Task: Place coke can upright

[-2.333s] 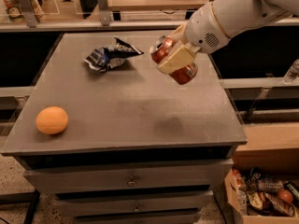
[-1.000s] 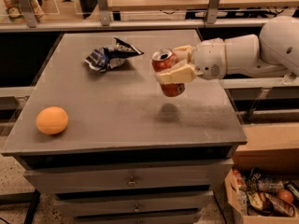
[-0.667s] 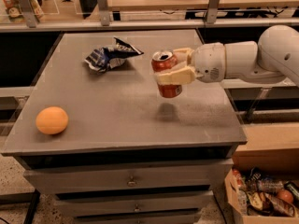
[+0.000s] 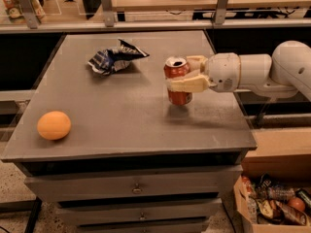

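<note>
Gripper (image 4: pixel 179 73) is opening sideways around the coke can (image 4: pixel 180 97), 1 cream finger (image 4: pixel 188 85) across the front of it and the other tucked behind near the rim. The arm comes in from the right, over the right-hand part of the table (image 4: pixel 146 135).

What's changed: about 2 seconds back the can was tipped over at an angle and held higher, nearer the back right corner. In the last second it's been swung upright, opening facing up, and brought lower and a touch forward. Now the base looks right at the tabletop with a small shadow under it. Honestly I can't tell if it's actually touching or hanging just above.

So my read is the hard part (getting it vertical) is done, and what's left is the last bit of lowering, if any, and to finish letting go without knocking it. Since the grip sits mid to high on the can, a sloppy release could tip it.

The snack bag (image 4: pixel 114 58) and the orange (image 4: pixel 54 125) are both well apart from the can, so nothing's in the way
</note>
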`<state>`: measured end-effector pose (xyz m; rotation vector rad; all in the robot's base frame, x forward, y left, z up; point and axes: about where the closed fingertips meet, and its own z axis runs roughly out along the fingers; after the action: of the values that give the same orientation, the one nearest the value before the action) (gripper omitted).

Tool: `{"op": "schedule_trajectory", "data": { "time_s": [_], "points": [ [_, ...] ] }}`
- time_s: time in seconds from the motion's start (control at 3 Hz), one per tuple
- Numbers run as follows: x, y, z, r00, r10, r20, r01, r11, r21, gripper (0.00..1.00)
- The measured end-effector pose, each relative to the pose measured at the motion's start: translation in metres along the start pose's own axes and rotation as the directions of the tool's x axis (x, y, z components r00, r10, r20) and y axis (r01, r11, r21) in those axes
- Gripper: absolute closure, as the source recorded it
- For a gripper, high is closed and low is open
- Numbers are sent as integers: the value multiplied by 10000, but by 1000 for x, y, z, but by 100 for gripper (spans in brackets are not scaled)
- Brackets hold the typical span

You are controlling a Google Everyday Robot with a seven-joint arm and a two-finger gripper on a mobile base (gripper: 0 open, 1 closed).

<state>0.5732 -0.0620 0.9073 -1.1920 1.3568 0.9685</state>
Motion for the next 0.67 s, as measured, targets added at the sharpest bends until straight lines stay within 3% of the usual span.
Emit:
{"op": "schedule_trajectory", "data": {
  "time_s": [0.67],
  "points": [
    [12, -4, -14, 9998, -160, -124, 164, 9995, 269, 13]
  ]
}}
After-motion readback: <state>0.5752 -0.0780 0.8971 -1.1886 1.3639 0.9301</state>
